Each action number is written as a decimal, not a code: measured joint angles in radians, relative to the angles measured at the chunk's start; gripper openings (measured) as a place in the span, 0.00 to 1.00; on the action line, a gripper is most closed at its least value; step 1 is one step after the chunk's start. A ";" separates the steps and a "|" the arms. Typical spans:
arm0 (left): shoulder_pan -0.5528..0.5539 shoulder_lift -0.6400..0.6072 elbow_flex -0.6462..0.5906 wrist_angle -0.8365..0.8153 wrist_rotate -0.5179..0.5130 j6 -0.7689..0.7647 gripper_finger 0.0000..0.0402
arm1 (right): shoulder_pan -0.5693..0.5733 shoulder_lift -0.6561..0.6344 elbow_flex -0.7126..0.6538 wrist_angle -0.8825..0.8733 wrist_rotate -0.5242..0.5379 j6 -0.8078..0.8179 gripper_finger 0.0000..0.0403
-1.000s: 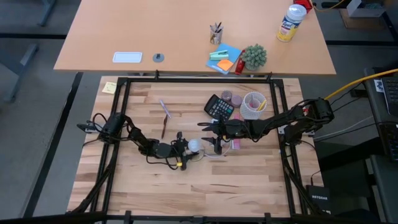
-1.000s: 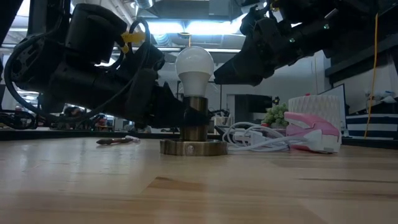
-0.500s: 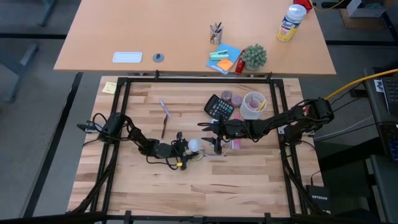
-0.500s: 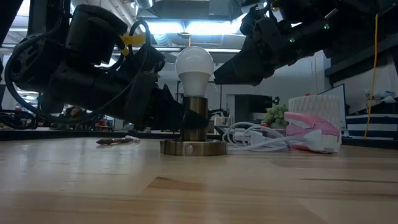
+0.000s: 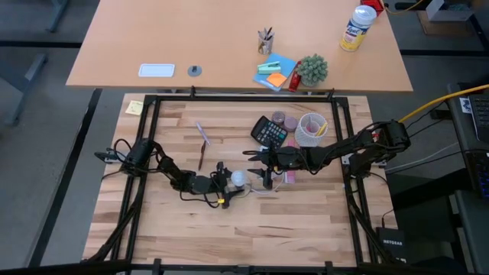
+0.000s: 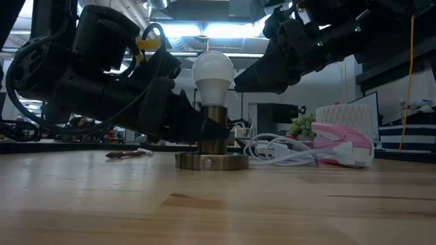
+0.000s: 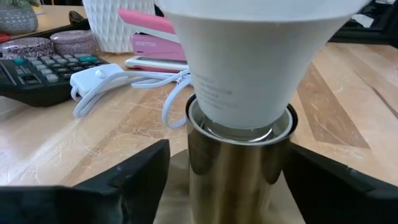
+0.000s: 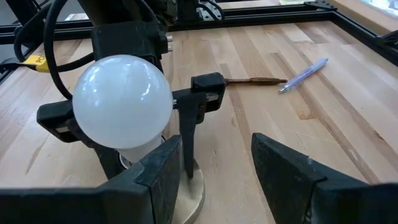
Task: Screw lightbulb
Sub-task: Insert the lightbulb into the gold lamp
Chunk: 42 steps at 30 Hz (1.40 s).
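Overhead, the frosted-white rounded lightbulb [image 5: 239, 179] stands mid-counter between both arms. Level with the counter, it sits in a brass cylindrical socket [image 6: 216, 133], left hand [image 6: 194, 122] released around that socket, right hand [image 6: 262, 75] spread beside the bulb. Up close, the bulb looks barely seated; cross-threading could jam it.

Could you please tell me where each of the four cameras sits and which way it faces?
High view: above, looking straight down on the table; both arms show.
Low view: at tabletop height, looking level at the lightbulb in its brass socket; both arms show.
Left wrist view: on the left arm, facing the socket between its own spread fingers.
Right wrist view: on the right arm, facing the bulb and the left gripper.
All four share the bulb.
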 joint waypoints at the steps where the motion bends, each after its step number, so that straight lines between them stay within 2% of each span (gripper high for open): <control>1: -0.001 0.000 0.000 0.000 0.000 -0.003 0.74 | 0.000 0.000 0.000 0.000 0.000 0.000 0.49; 29: -0.002 0.000 0.000 0.000 0.001 -0.013 0.76 | -0.001 0.000 0.000 0.000 0.000 0.000 0.49; 35: -0.002 0.000 0.000 0.000 0.002 -0.129 0.76 | -0.001 0.000 0.000 0.000 0.000 0.000 0.49; 42: -0.003 0.000 0.000 0.000 0.002 -0.135 0.76 | -0.001 0.000 0.000 0.000 0.000 0.000 0.49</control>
